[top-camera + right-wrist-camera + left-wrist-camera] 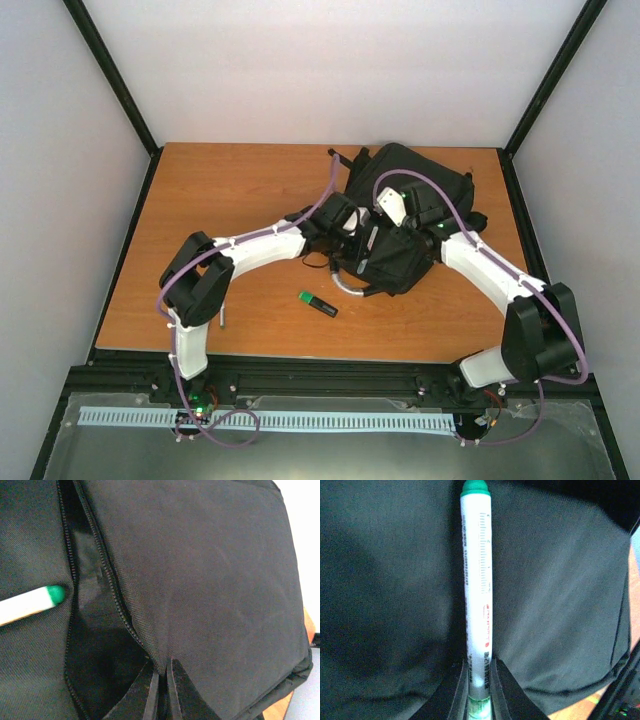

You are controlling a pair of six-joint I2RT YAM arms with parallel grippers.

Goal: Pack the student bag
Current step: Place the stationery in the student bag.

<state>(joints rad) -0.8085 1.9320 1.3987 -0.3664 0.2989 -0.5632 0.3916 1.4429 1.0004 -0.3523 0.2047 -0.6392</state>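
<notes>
Student bag lies on the table toward its far right corner, a black backpack with both arms reaching over it, and the step in hand looks like slipping a marker into its unzipped pocket. The left gripper pinches a white marker with a green cap by its tail end, the barrel running straight out from the fingers with the cap over the black fabric. The right gripper is pressed together on the edge of the pocket flap, right at the zip seam, which holds the pocket mouth agape as a dark slot between the two rows of teeth. From the right wrist view the green cap sits just beside that slot, on its outer side, not yet inside. To do this well, the right arm should lift the flap a little higher and stay firm so the mouth does not sag, while the left arm steers the cap across the teeth into the gap, angles the barrel along the pocket, and lets go only once most of it is buried. A green highlighter waits on the table, near the bag toward the near edge.
</notes>
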